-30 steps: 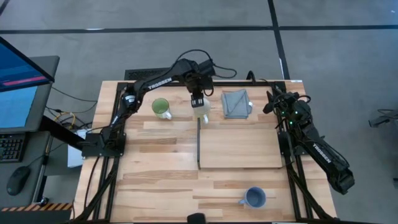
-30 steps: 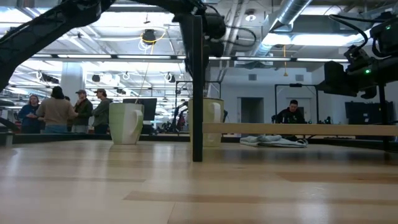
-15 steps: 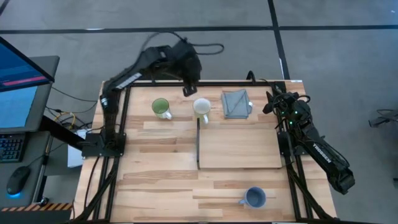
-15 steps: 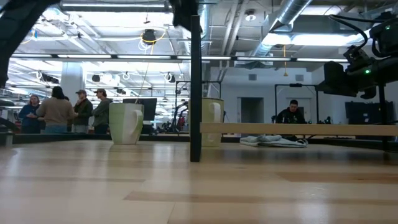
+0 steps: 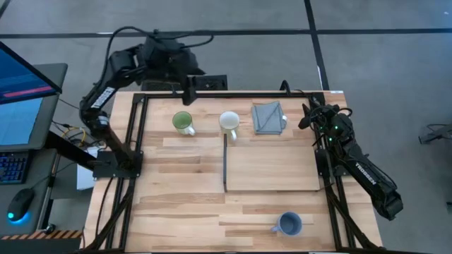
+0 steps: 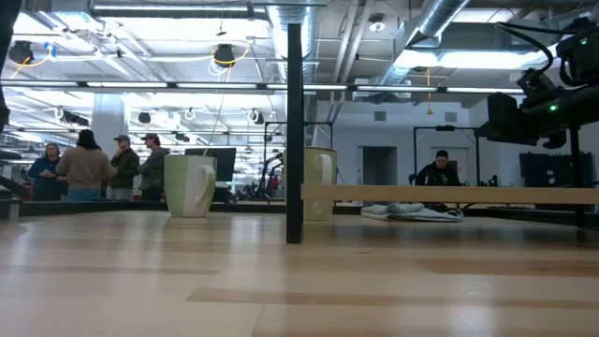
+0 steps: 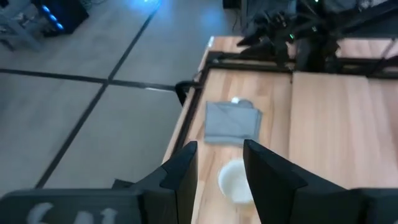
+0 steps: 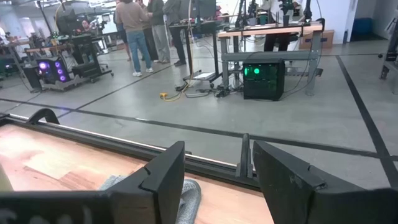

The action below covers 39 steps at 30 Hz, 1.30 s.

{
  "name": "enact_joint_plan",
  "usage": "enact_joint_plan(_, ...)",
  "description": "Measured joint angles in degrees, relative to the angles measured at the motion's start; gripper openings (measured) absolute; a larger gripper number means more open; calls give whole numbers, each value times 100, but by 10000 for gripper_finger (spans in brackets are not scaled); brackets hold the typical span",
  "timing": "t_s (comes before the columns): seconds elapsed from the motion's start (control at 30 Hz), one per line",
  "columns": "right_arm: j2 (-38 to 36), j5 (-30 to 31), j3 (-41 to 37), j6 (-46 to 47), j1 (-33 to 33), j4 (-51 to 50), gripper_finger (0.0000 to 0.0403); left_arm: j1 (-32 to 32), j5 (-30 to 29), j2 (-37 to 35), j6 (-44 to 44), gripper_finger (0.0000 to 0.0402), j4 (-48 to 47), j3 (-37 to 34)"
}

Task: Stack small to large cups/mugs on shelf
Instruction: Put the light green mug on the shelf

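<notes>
The cream-white mug (image 5: 228, 121) stands on its base on the tabletop just beyond the shelf's far left corner; it also shows in the low view (image 6: 318, 183). The white mug with green inside (image 5: 183, 122) stands to its left. The blue-grey mug (image 5: 288, 224) stands near the front edge. The shelf (image 5: 272, 168) is a light-wood board with a dark strip (image 5: 225, 162) along its left edge. My left gripper (image 5: 189, 92) is open and empty, high over the table's far edge. My right gripper (image 8: 214, 177) is open and empty at the far right.
A folded grey cloth (image 5: 268, 116) lies at the far edge, between the cream mug and my right gripper. The shelf's board top (image 5: 282, 152) is bare. Black frame rails (image 5: 134, 141) run along the table's sides. People stand in the room beyond (image 6: 84, 167).
My left gripper has risen from the cream-white mug and drawn back toward the table's far left corner. The mug stays standing on the table beside the shelf's far left corner. My right arm has kept still.
</notes>
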Motion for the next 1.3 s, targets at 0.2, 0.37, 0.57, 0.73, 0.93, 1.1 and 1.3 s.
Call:
enact_joint_plan(0.2, 0, 0, 0, 0, 0, 0, 212, -166, -617, -408, -233, 122, -252, -390)
enact_joint_plan(0.37, 0, 2, -2, -238, 0, 0, 212, -255, -667, -1489, -206, 122, 1318, -2181)
enact_joint_plan(0.57, 0, 2, 0, -284, 0, 0, 212, -248, -723, -2895, -212, 122, 2779, -4315)
enact_joint_plan(0.73, 0, 2, 0, -272, 0, 2, 212, -292, -515, -3958, -413, 122, 3684, -5964)
enact_joint_plan(0.93, 0, 2, -2, -184, -1, 0, 212, -339, -452, -5223, -546, 122, 5434, -8176)
enact_joint_plan(1.1, 0, 2, 0, -184, 0, 1, 212, -338, -455, -6193, -739, 122, 6024, -9425)
enact_joint_plan(1.3, 0, 2, -1, -62, 0, 1, 212, -337, -445, -7161, -853, 122, 6730, -10621)
